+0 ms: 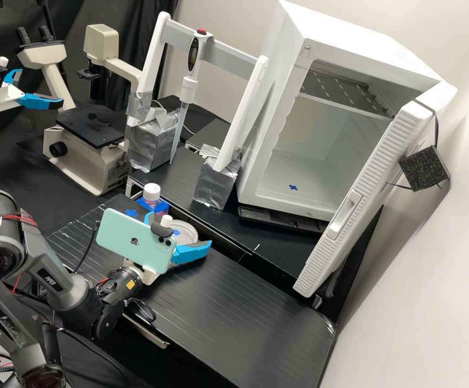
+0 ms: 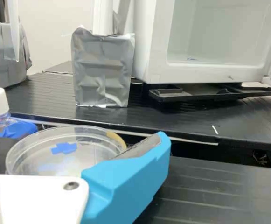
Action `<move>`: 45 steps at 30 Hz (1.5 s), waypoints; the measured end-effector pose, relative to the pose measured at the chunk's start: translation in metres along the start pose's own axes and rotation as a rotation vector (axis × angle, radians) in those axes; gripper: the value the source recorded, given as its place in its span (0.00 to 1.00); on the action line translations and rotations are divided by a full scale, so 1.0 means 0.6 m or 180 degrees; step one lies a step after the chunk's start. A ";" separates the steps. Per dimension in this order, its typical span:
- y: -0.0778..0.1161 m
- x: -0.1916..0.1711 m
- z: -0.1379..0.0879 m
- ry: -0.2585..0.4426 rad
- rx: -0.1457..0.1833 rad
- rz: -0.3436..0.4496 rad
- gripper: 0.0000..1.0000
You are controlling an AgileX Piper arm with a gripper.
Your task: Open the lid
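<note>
In the high view my gripper [image 1: 179, 230] stands closed at the dark bench, its two blue fingers at the edge of a clear round dish [image 1: 192, 228]. A phone mounted on the wrist covers part of the dish there. The wrist view has the gripper [image 2: 74, 135] with one finger large beside the round dish [image 2: 25, 151], and a blue mark shows on or through its clear top. Whether the lid is a separate piece cannot be made out.
A white-capped bottle with blue wrapping [image 1: 151, 193] stands close beside the dish. Beyond are silver-taped blocks [image 1: 216, 186] under a white frame, an open white cabinet [image 1: 256, 161] and a microscope [image 1: 91, 156]. A gap [image 1: 256, 264] separates the bench tops.
</note>
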 end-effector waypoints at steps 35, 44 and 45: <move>0.011 -0.009 -0.002 0.0001 0.0017 0.0079 0.00; 0.012 -0.011 -0.008 0.0048 0.0035 0.0093 0.00; 0.012 -0.012 -0.009 0.0056 0.0042 0.0083 0.00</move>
